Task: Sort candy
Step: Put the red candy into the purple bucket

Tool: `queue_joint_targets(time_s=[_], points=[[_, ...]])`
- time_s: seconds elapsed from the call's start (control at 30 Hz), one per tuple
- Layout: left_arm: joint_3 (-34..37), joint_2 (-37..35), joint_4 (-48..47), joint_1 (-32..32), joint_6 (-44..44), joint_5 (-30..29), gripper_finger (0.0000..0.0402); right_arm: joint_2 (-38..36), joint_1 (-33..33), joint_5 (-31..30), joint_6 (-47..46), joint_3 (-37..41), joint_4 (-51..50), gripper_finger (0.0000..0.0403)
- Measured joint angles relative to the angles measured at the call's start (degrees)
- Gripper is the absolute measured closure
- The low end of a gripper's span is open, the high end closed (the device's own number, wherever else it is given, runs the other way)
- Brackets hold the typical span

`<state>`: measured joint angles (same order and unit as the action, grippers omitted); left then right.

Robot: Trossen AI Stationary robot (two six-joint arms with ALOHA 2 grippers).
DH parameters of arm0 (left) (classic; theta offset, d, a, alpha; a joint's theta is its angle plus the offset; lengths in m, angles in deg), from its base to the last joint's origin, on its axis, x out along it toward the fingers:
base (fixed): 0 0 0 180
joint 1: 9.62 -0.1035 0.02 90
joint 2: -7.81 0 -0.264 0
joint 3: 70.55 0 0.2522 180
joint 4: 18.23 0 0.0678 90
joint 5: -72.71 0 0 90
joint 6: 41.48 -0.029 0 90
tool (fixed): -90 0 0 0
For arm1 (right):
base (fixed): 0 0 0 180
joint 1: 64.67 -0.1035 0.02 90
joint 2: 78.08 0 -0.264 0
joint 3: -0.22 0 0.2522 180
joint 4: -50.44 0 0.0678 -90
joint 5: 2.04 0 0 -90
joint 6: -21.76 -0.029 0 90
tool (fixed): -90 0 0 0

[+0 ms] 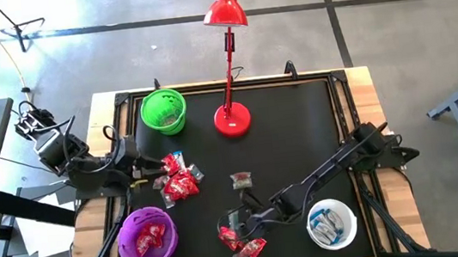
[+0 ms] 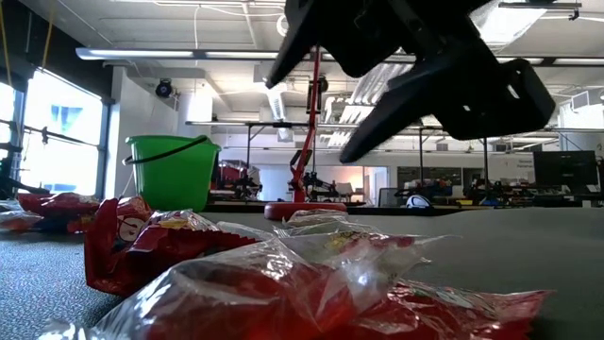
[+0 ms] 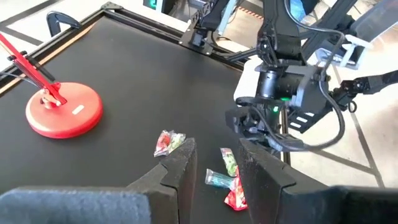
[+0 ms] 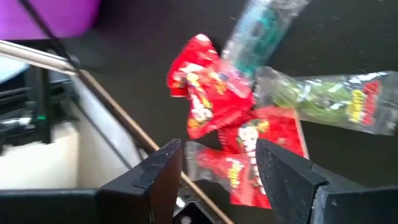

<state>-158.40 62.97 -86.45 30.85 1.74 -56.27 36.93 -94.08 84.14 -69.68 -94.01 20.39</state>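
Note:
Wrapped candy lies in two heaps on the black mat. One heap of red and blue-and-white candy (image 1: 179, 179) lies by my left gripper (image 1: 141, 168), which is open (image 3: 214, 171) and touches nothing. The other heap, red candy (image 4: 214, 102) with a clear green one (image 4: 323, 99) and a teal one (image 4: 261, 25), lies near the table's near edge (image 1: 242, 241). My right gripper (image 1: 241, 220) hovers open over it (image 4: 217, 171), its fingers clear above the sweets (image 2: 396, 85). A single candy (image 1: 241, 179) lies alone mid-mat.
A green bowl (image 1: 163, 112) stands at the far left. A purple bowl (image 1: 128, 244) with red candy stands near left, and a white bowl (image 1: 316, 238) with blue-and-white candy near right. A red desk lamp (image 1: 233, 119) stands at the far middle. The mat's far right corner is bare.

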Motion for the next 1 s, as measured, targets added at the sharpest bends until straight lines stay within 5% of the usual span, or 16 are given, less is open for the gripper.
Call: queue_joint_targets(time_s=[0.47, 1.0], points=[[0.0, -0.1, -0.3, 0.0, 0.0, 0.0, 0.0298, 8.7, -1.5, 0.0, 0.2, -16.7, -23.4, 0.0204], [0.0, -0.1, -1.3, 0.0, 0.0, 4.3, 0.0298, 19.9, -1.4, 1.1, 1.5, -29.2, -28.4, 0.0204]])
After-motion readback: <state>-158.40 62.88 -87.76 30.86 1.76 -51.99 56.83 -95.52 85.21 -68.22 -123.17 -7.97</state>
